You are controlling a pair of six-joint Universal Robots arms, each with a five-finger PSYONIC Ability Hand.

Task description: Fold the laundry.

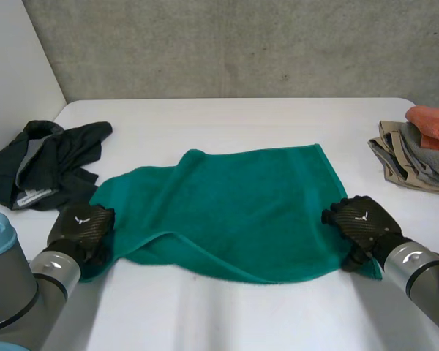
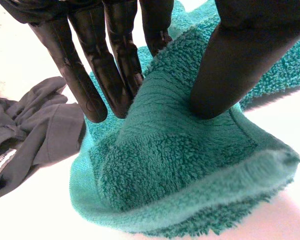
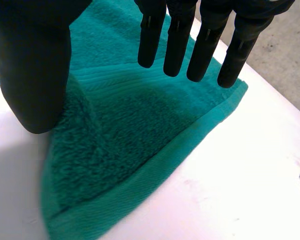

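green towel [image 1: 234, 212] is laid partly doubled over mid-table [image 1: 241, 124]. its left near corner is pinched between thumb and fingers of left hand [image 1: 80, 227]. right hand [image 1: 360, 219] is held open over right near corner, fingers straight.

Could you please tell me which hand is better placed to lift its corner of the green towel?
Left, probably. The left hand pinches its bunched corner of the green towel between fingers and thumb; the right hand has straight fingers above a corner lying flat.
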